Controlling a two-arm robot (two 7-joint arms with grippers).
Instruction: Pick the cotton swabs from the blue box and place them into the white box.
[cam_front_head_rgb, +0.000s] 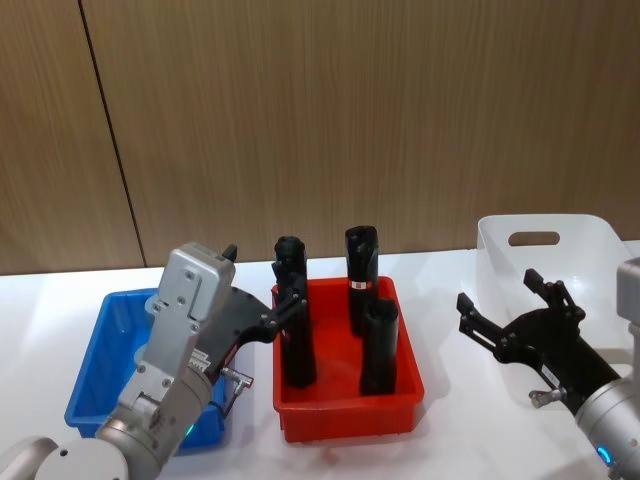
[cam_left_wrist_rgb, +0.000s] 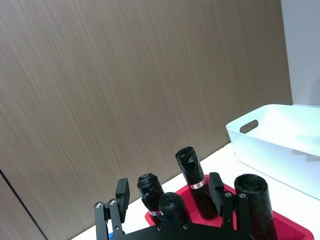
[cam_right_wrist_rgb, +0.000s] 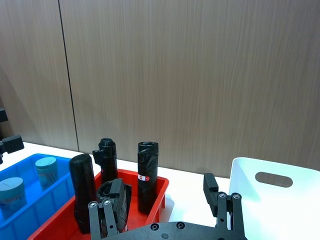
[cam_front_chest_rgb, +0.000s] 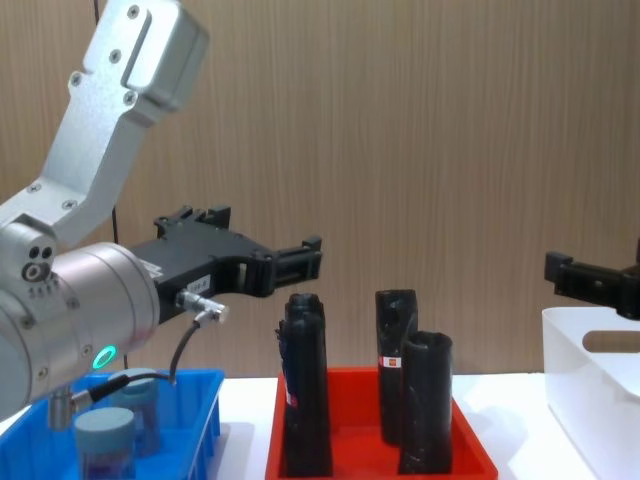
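Wood-grain wall panelling (cam_front_head_rgb: 300, 100) backs a white tabletop (cam_front_head_rgb: 450, 430) that carries 3 containers in a row.

Start with the left gripper (cam_front_head_rgb: 263, 278). Its black fingers are spread wide with nothing between them. It hangs raised over the right side of the shallow bright blue plastic box (cam_front_head_rgb: 100, 340), pointing toward the neighbouring red plastic tray (cam_front_head_rgb: 340, 415). Your right gripper (cam_front_head_rgb: 500, 290) is likewise spread and empty. It is held close to the front of the tall-walled white plastic box (cam_front_head_rgb: 600, 240) with the oval handle slot, on the robot's right.

Now move outward to the goods. The cotton swabs (cam_front_chest_rgb: 105, 435), small clear cylindrical tubs with pale blue-grey lids, stand in the blue box. You can count 2 of them in the chest view, below the left arm. Whether more sit hidden under that arm, you cannot tell. What you can see of the white box's inside is bare. The 4 tall black cylinders (cam_front_head_rgb: 360, 265) standing in the red tray between the 2 boxes are not yours to move.

So I judge the task as barely begun. No tub is gripped and none is delivered, as far as the views show. At least two pick-and-place trips are left, each crossing over the red tray and its upright cylinders.
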